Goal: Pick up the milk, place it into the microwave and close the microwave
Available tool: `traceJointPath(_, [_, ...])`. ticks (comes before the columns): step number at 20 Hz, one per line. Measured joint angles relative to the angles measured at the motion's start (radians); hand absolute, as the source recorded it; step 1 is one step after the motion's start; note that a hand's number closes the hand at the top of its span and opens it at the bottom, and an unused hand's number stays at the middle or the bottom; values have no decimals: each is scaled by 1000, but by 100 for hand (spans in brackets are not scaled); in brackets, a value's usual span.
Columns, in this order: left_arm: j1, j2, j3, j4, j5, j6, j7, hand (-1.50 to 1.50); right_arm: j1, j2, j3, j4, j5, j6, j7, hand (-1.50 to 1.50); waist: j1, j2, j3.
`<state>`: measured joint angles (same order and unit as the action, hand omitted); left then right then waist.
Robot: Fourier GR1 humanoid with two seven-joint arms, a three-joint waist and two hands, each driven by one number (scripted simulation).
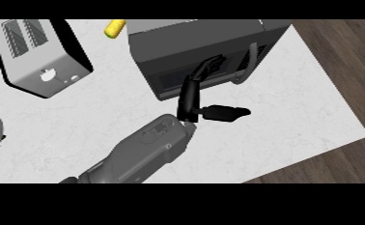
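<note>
White marbled counter fills most of the head view, with wood floor showing past its right and lower-right edges. Microwave stands at upper centre, dark grey, door shut, handle at the right end of its front face. Silver toaster sits at upper left, well apart from the microwave, two slots on top. One grey forearm enters from the lower edge, angled up and to the right. Its left hand is spread wide, fingers straight, holding nothing; fingertips lie against the microwave front just left of the handle, thumb sticking out to the right over the counter. Milk not visible anywhere; location cannot be told. Small yellow object lies at the top edge, between toaster and microwave.
</note>
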<state>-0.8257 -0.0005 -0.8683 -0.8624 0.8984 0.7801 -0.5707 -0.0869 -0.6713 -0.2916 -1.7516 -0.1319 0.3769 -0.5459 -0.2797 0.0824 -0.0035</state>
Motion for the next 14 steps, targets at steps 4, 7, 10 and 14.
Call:
traceJointPath(4, [-6,0,-7,3,24,-2,-23,-150,-28,-8,3,7,6,-4,9,150,0,4,0])
traceJointPath(7, [-10,0,-10,9,41,-7,-41,-150,-45,-12,4,14,9,-8,14,150,2,6,0])
traceJointPath(10, [-17,0,-18,10,51,-15,-56,-150,-50,42,28,43,-64,15,23,-150,10,13,4])
traceJointPath(14, [-25,0,-26,14,67,-20,-72,-150,-55,93,58,91,-164,58,48,-150,13,17,5])
